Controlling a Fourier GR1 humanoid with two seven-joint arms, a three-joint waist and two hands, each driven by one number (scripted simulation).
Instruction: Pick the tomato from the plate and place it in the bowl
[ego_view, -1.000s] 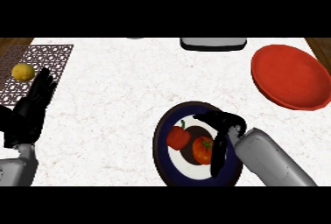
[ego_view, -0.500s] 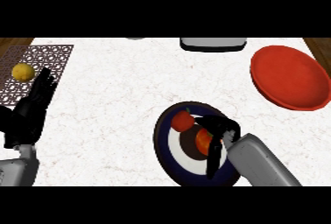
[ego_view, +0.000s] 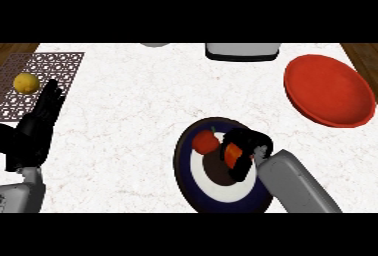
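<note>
Tomato (ego_view: 207, 143) on plate (ego_view: 193, 195) | right hand (ego_view: 244, 150) curled around it, holding it | no readable writing

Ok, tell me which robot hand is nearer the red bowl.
Right. The right robot hand is over the dark plate, below and left of the red bowl; the left robot hand rests open at the far left edge.
</note>
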